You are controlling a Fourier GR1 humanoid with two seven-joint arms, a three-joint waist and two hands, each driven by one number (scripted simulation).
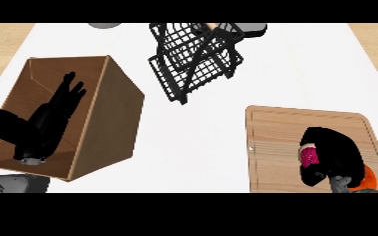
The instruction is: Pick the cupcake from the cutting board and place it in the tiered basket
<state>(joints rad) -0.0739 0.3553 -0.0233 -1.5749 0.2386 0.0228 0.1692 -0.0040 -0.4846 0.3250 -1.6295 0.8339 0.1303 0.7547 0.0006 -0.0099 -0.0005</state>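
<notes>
Head view shows the right hand (pixel 332 152) curled round the cupcake (pixel 308 156) on the cutting board (pixel 280 130) — pink showing between its fingers. Left hand (pixel 63 97) rests open, fingers straight, over a wooden box (pixel 111 125); the tiered basket (pixel 193 60) stands well apart — beyond both.

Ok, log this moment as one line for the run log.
phase: grasp | right hand: fingers curled round cupcake on cutting board | left hand: open, over wooden box | tiered basket: no cupcake yet
</notes>
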